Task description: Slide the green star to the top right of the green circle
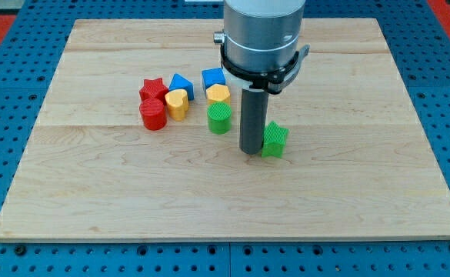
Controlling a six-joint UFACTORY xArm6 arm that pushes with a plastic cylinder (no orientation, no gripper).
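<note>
My tip [252,151] rests on the surface [348,200] near its middle, pressed against the view's left side of the green star [275,140]; I have no hand to open or shut, only this bare rod, so it holds nothing. The green star sits just to the view's right of the green circle [219,119] and a little nearer the bottom edge, with my rod standing between the two. That puts the star on the correct side but too low: I judge the task partly done, since the star is to the right of the circle but not above it. What is left is to work round to the star's bottom side and push it towards the top edge, past the circle's level. The yellow block [218,94] and blue block [213,78] stand above the circle, close by, so the path should stay to their right.
</note>
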